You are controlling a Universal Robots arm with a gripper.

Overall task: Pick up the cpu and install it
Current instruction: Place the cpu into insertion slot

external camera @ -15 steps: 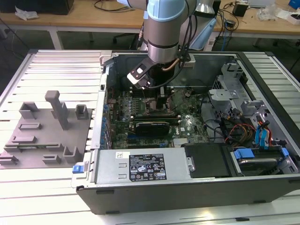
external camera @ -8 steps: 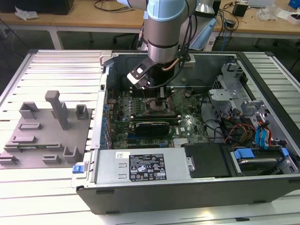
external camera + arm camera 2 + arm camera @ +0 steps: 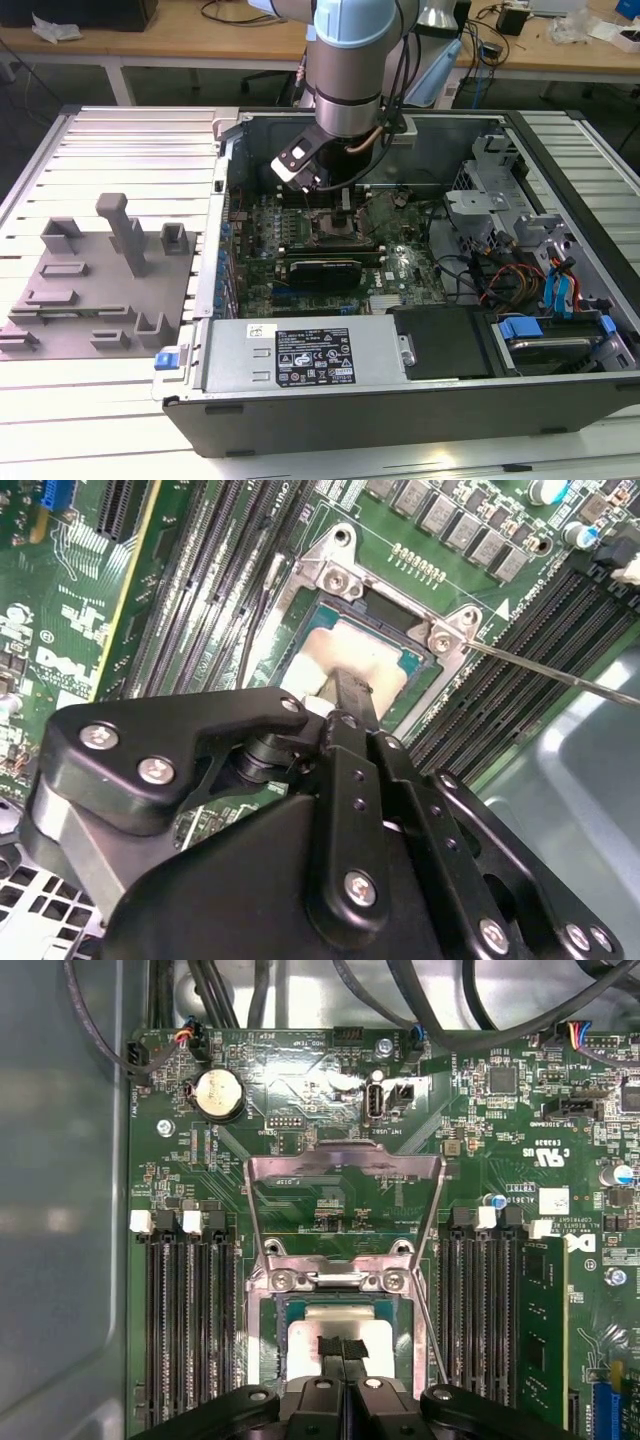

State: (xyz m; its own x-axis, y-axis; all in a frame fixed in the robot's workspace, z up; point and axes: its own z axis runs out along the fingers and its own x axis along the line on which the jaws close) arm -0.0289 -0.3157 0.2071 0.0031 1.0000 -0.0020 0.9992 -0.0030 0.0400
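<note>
Cpu flat in the metal-framed socket of the green motherboard, in the first wrist view. Thin square chip, silvery-white metal top up, narrow green rim at the edges. In the second wrist view, same pale top of the cpu between two screwed corners of the socket frame.

Jaws together, only a hairline between the two black fingertips, set over the middle of the chip's top. Touching it or just above: cannot tell.

Load plate hinged open, lying back from the socket toward the round coin cell. Thin retention lever angled off beside the memory slots. One green memory module seated near the socket.

White silkscreen lettering across the board, plus a small white sticker.

In the exterior view, arm reaching down into the open computer case on the slatted worktop. Black-and-white label on the power supply. Grey moulded fixture on the exterior view's left, beside the case.
</note>
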